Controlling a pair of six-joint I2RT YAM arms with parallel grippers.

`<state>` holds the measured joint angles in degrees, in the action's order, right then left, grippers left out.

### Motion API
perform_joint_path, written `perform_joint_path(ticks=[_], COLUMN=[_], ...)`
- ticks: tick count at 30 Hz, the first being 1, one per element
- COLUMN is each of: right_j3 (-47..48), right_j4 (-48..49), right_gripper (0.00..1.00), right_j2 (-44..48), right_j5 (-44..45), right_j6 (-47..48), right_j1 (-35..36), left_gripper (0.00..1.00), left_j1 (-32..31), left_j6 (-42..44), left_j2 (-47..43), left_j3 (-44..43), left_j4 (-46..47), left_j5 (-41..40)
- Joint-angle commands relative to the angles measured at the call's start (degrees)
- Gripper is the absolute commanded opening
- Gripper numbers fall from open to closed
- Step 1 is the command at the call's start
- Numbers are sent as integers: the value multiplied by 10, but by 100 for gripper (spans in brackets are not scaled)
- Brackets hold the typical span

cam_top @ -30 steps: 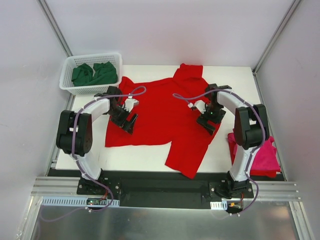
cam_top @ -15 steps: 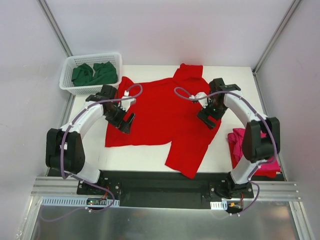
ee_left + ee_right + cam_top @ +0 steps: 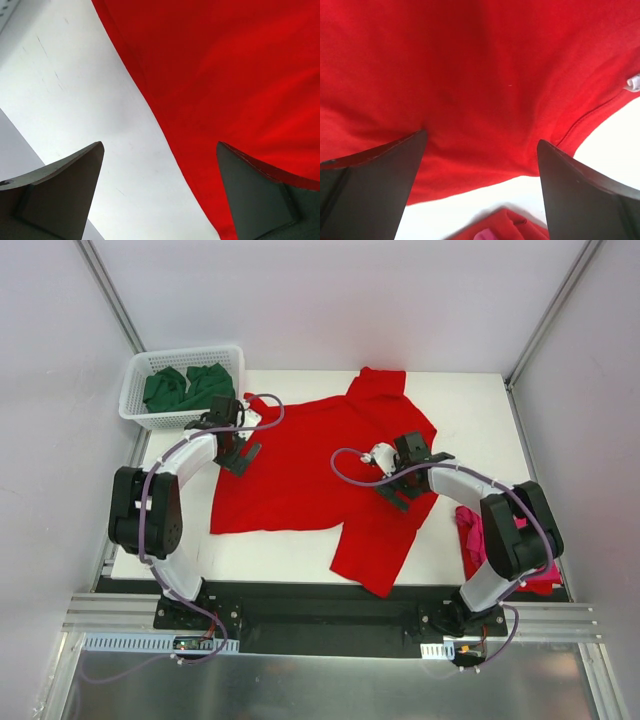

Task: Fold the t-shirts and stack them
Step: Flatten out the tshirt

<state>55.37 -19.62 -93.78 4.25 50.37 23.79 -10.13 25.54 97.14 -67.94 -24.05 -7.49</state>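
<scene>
A bright red t-shirt lies spread flat across the middle of the white table. My left gripper is open at the shirt's far left edge. In the left wrist view that gripper straddles the shirt's hem, one finger over bare table and one over red cloth. My right gripper is open low over the shirt's right side; in its wrist view the gripper has red cloth between the fingers. A magenta-pink t-shirt sits at the right edge, partly hidden by the right arm. Dark green t-shirts fill the basket.
A white lattice basket stands at the far left corner, just behind my left gripper. A white cloth tag shows at the right edge of the right wrist view. A bit of red and pink cloth lies below the red shirt's hem there.
My left gripper has moved back and left to the shirt's far left edge. My right gripper has moved nearer and left over the shirt's right side. Both stay open.
</scene>
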Motion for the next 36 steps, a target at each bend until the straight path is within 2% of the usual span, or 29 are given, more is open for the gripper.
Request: perform_joint_path(ticks=[1,12,19,25,31,36], right_j3=[-9,2,-24,-19,-11,-6], right_j4=[92,-59,-106,-170,-214,-185], right_gripper=[96,96,96,96,96,96], right_j2=[26,47,40,12,-11,29], right_j5=[46,-28,-38,-92,-94,-53], right_j6=[-19,-42,-22,-17,-13,-26], right_j1=[-11,-21,-21,-22,-22,-25], left_gripper=[96,96,97,98,98,99], left_j1=[-3,-4,-5,-8,-15,-21], left_j6=[23,44,45,54,64,60], left_j2=[33,70,36,-15,-55,-64], left_j3=[-36,-54,-54,-39,-19,-5], left_j4=[43,59,59,59,59,59], left_j5=[-43,-15,-6,-4,-12,-15])
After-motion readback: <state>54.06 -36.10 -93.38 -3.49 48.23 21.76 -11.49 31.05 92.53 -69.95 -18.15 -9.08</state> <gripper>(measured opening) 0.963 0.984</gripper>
